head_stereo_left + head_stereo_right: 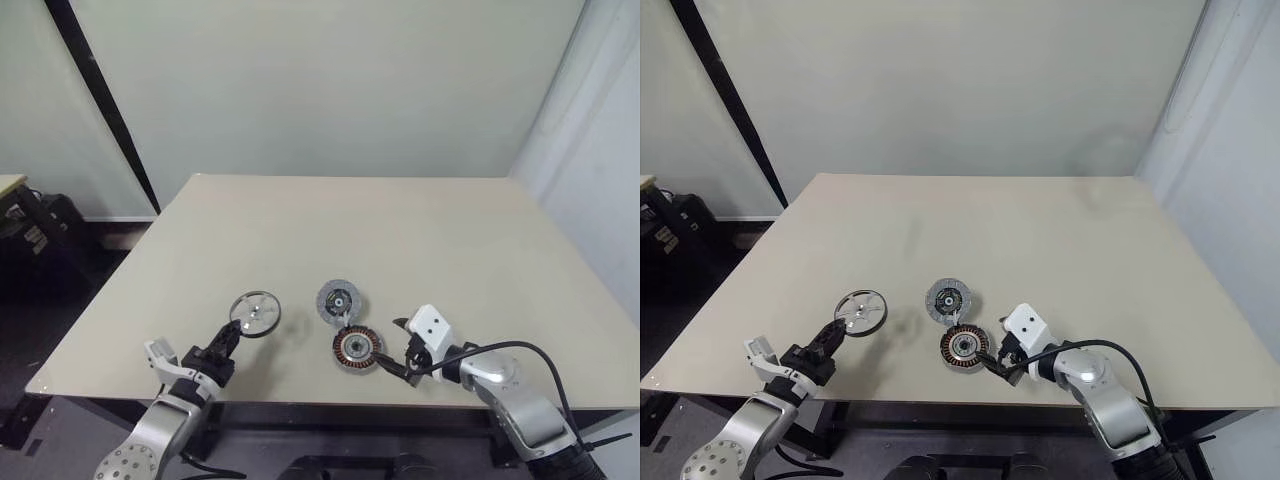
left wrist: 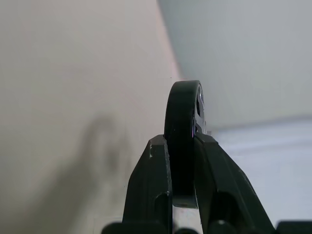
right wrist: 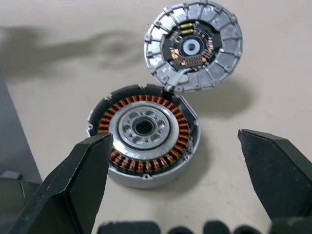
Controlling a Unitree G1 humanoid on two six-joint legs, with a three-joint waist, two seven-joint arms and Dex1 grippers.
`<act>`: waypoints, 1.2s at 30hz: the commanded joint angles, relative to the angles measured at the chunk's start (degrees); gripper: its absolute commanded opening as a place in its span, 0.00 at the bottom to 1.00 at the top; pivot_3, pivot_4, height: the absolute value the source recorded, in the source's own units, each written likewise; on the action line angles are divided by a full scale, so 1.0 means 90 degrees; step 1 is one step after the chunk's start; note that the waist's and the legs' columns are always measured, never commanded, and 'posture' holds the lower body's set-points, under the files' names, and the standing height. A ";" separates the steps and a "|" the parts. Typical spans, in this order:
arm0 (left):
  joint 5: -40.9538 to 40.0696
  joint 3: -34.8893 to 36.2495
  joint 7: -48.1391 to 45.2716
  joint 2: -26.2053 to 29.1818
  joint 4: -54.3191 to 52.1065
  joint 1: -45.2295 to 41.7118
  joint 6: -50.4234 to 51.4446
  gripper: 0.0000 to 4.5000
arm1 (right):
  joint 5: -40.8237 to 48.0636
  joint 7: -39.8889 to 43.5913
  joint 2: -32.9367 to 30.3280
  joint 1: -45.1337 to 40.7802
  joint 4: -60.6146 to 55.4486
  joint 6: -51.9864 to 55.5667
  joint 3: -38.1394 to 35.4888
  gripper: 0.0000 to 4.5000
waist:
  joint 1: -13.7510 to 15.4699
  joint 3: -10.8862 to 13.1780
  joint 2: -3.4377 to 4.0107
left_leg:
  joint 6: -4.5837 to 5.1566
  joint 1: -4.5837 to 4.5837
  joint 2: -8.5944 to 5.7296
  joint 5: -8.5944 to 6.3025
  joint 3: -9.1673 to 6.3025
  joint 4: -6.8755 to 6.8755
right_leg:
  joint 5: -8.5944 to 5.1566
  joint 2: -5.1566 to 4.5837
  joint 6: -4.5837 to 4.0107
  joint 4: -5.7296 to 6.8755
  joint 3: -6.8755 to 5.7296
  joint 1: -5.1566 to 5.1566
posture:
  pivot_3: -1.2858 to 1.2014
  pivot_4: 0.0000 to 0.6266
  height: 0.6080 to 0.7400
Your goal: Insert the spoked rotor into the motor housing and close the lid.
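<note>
One step is done: left end effector point(image 1: 232, 335) grips the rotor point(image 1: 255, 313) by its rim, lifted left of the housing point(image 1: 357, 348). Right end effector point(image 3: 175, 180) gapes just right of the housing. Lid point(image 1: 339, 301) lies just beyond. Insertion and closing remain.

text: none legible | labels: none | lid circuitry possibly too small
</note>
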 commanded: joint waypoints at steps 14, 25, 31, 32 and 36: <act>-0.0181 -0.1710 -0.0103 0.0057 0.0181 -0.0640 0.0751 0.06 | 0.0295 0.0123 -0.0365 0.0465 -0.0341 0.0260 -0.0394 1.00 | 0.0000 0.0000 0.0002 | -0.0002 -0.0003 0.0000 -0.0002 0.0005 -0.0003 | 0.0000 0.0001 0.0000 -0.0002 0.0002 -0.0005 | 0.52 0.00 1.00; 0.0718 -0.2265 -0.0267 -0.0028 0.0690 -0.1050 0.0848 0.06 | 0.0244 -0.0063 -0.0387 0.0643 -0.0478 0.0221 -0.0408 1.00 | 0.0002 0.0000 0.0002 | -0.0002 -0.0004 -0.0001 -0.0001 0.0006 -0.0003 | 0.0000 0.0001 0.0000 -0.0002 0.0002 -0.0005 | 0.52 0.00 1.00; 0.1007 -0.2227 -0.0348 -0.0033 0.0859 -0.1172 0.0888 0.06 | 0.0233 -0.0123 -0.0393 0.0692 -0.0502 0.0200 -0.0406 1.00 | 0.0000 0.0000 0.0002 | -0.0002 -0.0004 -0.0001 -0.0002 0.0006 -0.0003 | 0.0000 0.0000 0.0000 -0.0002 0.0002 -0.0005 | 0.52 0.00 1.00; 0.1037 -0.2229 -0.0356 -0.0049 0.0873 -0.1184 0.0894 0.06 | 0.0235 -0.0135 -0.0394 0.0697 -0.0508 0.0199 -0.0404 1.00 | 0.0000 0.0000 0.0002 | -0.0002 -0.0004 -0.0001 -0.0002 0.0006 -0.0003 | 0.0000 0.0000 0.0000 -0.0003 0.0002 -0.0005 | 0.52 0.00 1.00; 0.1154 -0.2220 -0.0371 -0.0111 0.0908 -0.1216 0.0921 0.06 | 0.0232 -0.0163 -0.0400 0.0707 -0.0521 0.0196 -0.0402 1.00 | 0.0001 0.0000 0.0002 | -0.0002 -0.0006 -0.0001 -0.0002 0.0005 -0.0003 | 0.0000 0.0000 0.0000 -0.0003 0.0002 -0.0006 | 0.52 0.00 1.00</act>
